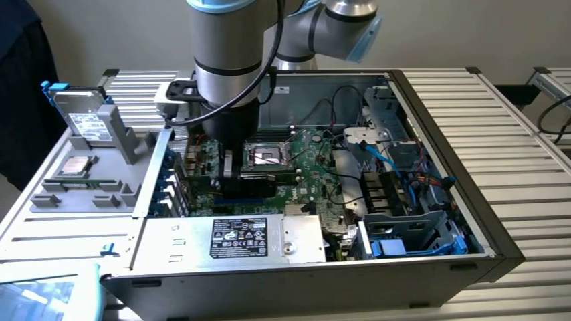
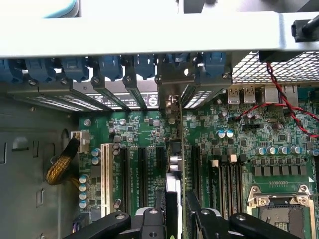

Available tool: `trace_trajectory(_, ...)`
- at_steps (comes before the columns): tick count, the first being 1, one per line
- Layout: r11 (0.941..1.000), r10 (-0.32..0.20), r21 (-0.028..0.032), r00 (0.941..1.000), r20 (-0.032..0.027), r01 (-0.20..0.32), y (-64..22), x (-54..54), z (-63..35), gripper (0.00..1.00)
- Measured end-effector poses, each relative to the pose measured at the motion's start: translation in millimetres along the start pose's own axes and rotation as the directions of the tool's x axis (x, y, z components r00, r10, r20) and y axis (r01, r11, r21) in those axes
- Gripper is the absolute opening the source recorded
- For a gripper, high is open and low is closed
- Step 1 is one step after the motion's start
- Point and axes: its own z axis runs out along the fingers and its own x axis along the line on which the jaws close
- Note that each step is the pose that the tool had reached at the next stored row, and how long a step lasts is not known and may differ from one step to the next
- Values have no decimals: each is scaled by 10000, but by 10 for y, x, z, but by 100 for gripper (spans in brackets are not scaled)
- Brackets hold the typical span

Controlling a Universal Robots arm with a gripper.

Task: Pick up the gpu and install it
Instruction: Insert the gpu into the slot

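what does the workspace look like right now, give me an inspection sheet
surface: ribbed metal table carrying an open pc case
job's things: gpu standing edge-on among the motherboard slots, bracket end toward the rear slot covers; whether it is seated cannot be told
clutter: hard drive upright in a grey holder at the exterior view's left
claw: claw shut on the gpu, one finger on either side
cables: red-black wires, braided yellow cable and blue cable, all apart from the gpu
surroundings: dark sleeve at the exterior view's left edge; plain wall behind
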Motion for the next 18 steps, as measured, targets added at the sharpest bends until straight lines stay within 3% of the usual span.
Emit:
trace_trajectory(14, 9997, -250, 1, 9997, -14, 250, -9, 28, 10, 27)
trace_trajectory(18, 9996, -253, -97, 9997, 3, 253, -19, 28, 0, 27)
